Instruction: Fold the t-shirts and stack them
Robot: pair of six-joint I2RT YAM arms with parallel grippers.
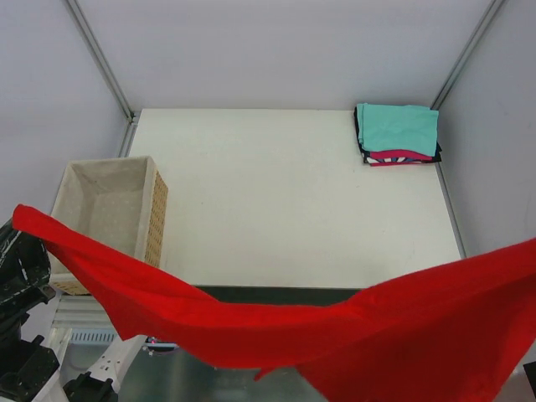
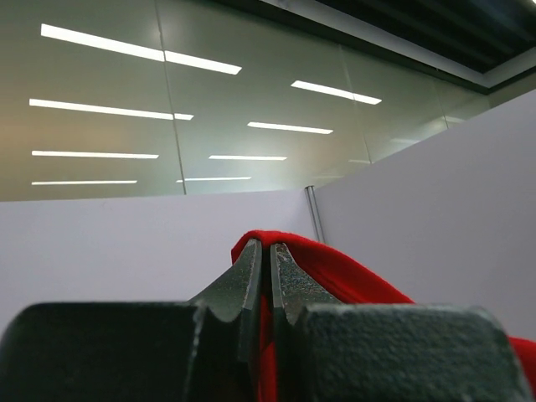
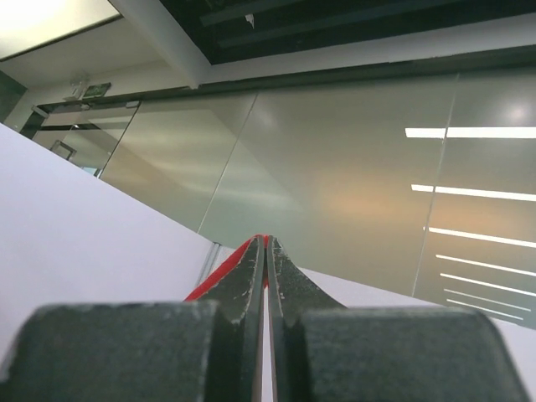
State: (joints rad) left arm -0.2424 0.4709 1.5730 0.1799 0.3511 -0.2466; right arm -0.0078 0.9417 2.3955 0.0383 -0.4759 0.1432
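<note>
A bright red t-shirt hangs stretched in the air across the near edge of the table, sagging in the middle. My left gripper is shut on its left end, with red cloth bulging over the fingertips. My right gripper is shut on its right end, where a thin red edge shows beside the jaws. Both wrist views point upward at walls and ceiling. At the table's far right corner lies a stack of folded t-shirts: teal on top, magenta-pink under it, black at the edges.
A wicker basket with beige lining stands at the table's left edge, partly behind the red cloth. The left arm's black body shows at the lower left. White enclosure walls surround the table.
</note>
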